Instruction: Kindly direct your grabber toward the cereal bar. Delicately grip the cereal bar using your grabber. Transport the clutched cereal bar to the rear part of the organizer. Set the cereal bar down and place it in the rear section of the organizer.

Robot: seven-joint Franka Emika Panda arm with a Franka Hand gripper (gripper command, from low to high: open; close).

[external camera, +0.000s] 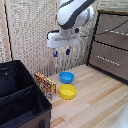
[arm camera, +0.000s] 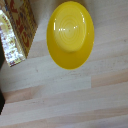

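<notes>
Exterior view, left to right: the organizer (external camera: pixel 20 95) fills the lower left of the frame, a black fabric box with dividers forming sections. Against its right wall, left of frame centre, the cereal bar (external camera: pixel 45 83) stands on edge on the table (external camera: pixel 95 102). Just right of it lie a blue bowl (external camera: pixel 66 77) and, below that in the frame, a yellow bowl (external camera: pixel 68 91). The end effector (external camera: pixel 61 52) hangs above centre, well above all items, with its blue-tipped fingers apart and nothing between them: released. A wooden drawer cabinet (external camera: pixel 111 45) occupies the upper right.

In the wrist view, the cereal bar (arm camera: pixel 17 30) appears at the upper left edge and the yellow bowl (arm camera: pixel 70 34) fills the upper centre, so the camera seems aimed nearer the bowl than the bar.

Step in hand, by judgement: the approach; no grasp is made. The next move calls for shifting toward the bar, aligning the fingers across its thin faces, descending clear of the organizer wall and both bowls, then closing gently.
</notes>
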